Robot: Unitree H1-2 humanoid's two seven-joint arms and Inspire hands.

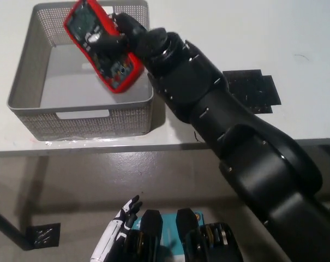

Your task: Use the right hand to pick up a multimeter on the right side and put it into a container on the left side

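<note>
Right hand: the black right hand (pixel 117 39) is clamped on the red multimeter (pixel 102 45), fingers wrapped across its face.
Multimeter: it hangs tilted above the inside of the gray basket (pixel 24 82), toward the right wall, with its lower end near the front right corner; whether it touches the basket I cannot tell.
Basket: it stands on the left part of the white table (pixel 219 33), and nothing else shows inside it.
Left hand: the white left hand (pixel 117 236) rests low at the bottom of the view, below the table edge; whether it is open or closed I cannot tell.
Other things: a black mat (pixel 251 90) lies on the table to the right.
Progress: pickup and carry look done; lowering, letting go and pulling the arm out are left.
</note>
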